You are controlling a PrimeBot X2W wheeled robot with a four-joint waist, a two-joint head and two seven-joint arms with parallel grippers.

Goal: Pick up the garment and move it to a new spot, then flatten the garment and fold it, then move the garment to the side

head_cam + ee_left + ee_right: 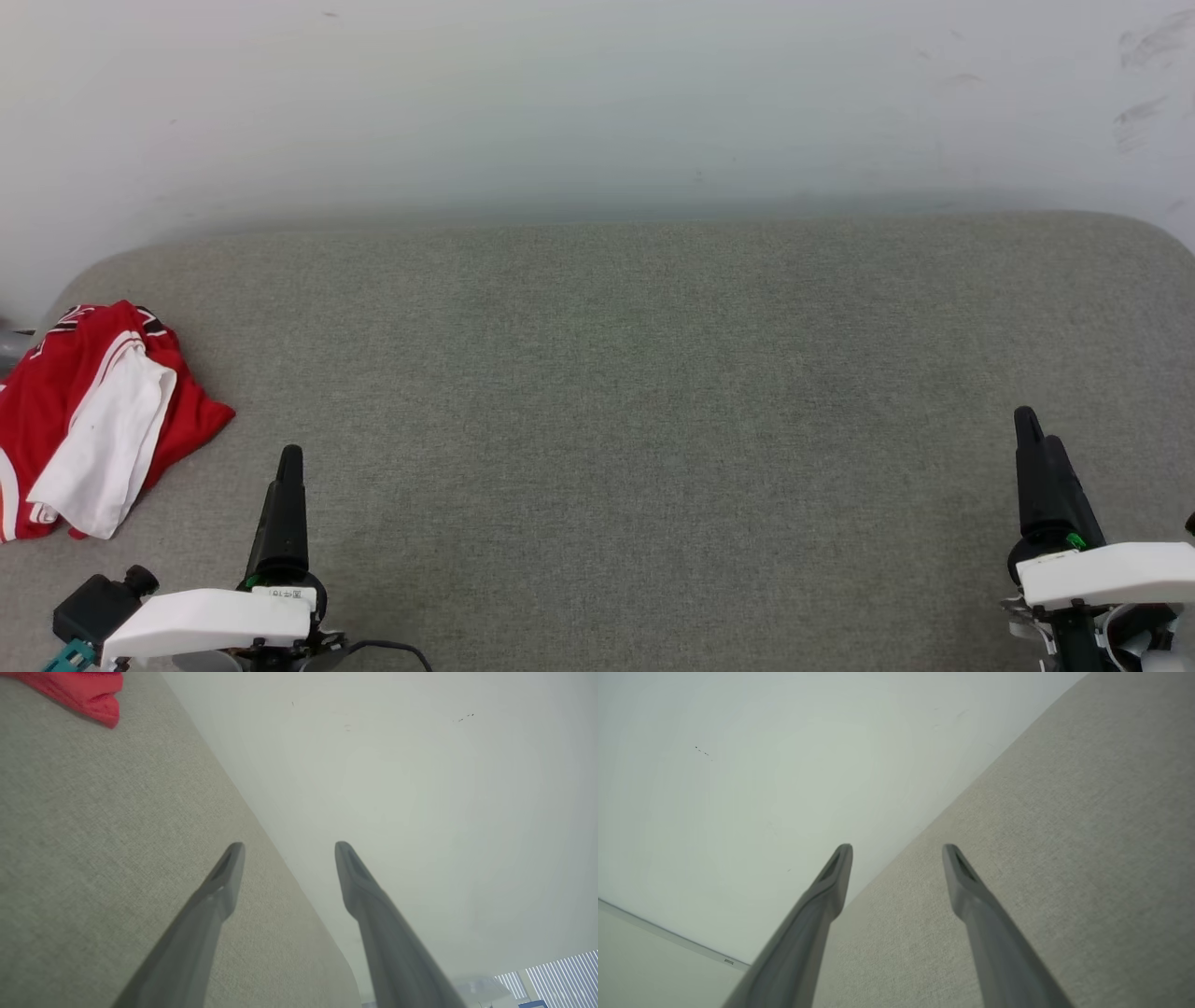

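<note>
In head view, seemingly sleeve (105, 443) atop garment (42, 392)

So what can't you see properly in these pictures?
- Jersey, head view: the left edge cuts it off; crumpled folds make any print unreadable.
- Jersey, left wrist view: a red corner shows; the top edge cuts off the rest.

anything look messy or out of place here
Yes. The jersey lies crumpled in a heap at the left edge of the grey padded surface, white bunched over red. The wall also has dark scuff marks at upper right.
</note>
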